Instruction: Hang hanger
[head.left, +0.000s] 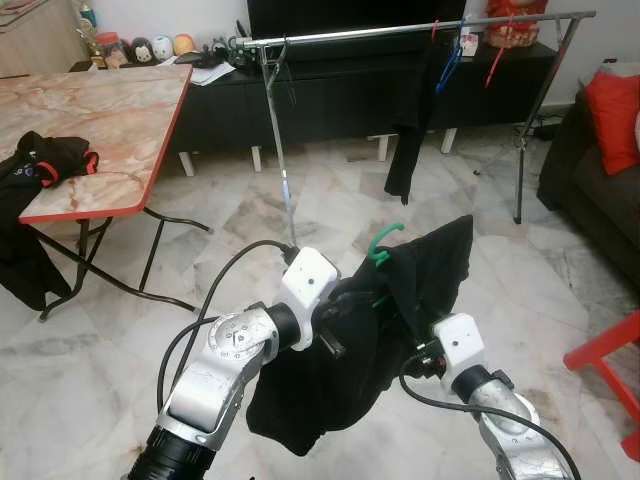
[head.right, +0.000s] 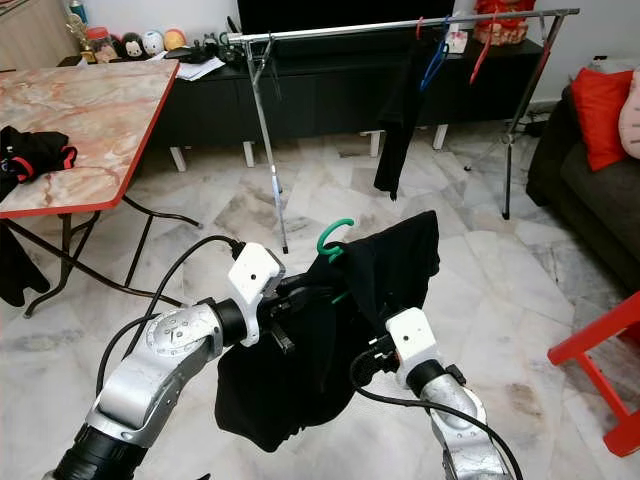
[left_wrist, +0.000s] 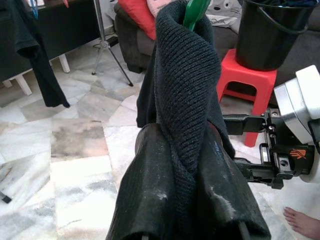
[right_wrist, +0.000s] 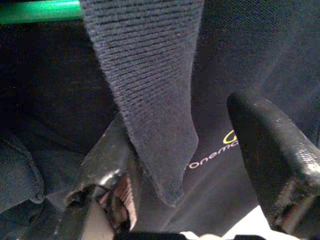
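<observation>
Two grippers work together on one black garment (head.left: 400, 330) on a green hanger (head.left: 385, 245), held up in front of my chest. My left gripper (left_wrist: 185, 175) is clenched on a fold of the dark knit cloth, fingers (left_wrist: 150, 190) pressed tight on either side of it. My right gripper (right_wrist: 200, 150) has its fingers spread, a strip of knit cloth hanging between them without being pinched, so the left does the carrying. The hanger's green hook pokes up above the bunched cloth, free and unhooked. Beyond it, well apart across the marble floor (head.left: 340, 200), stands the metal clothes rail (head.left: 400, 30), with another dark garment (head.left: 410, 130) already hanging. I judge this the carrying step: next I must walk closer, raise the hook above the bar, and lower it on.
</observation>
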